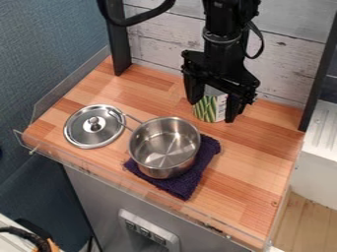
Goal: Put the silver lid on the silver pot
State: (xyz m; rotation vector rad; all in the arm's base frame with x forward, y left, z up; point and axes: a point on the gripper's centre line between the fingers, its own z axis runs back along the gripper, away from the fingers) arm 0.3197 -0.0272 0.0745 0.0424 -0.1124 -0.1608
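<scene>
One silver lid (85, 133) is seen lying knob-up on the wooden counter (247, 157), just beside the silver pot (164, 145), L side in cam. view. The open-topped pot is set upright on a folded dark purple cloth (187, 183), w/ its handle (133, 119) pointed toward the lid. The black gripper (213, 109) is held over the rear of the counter, fingers spread wide, w/ a can (209, 107) seen btwn them.

Silver lid (94, 127) lies seemingly flat beside the upright, open silver pot (164, 148).
</scene>
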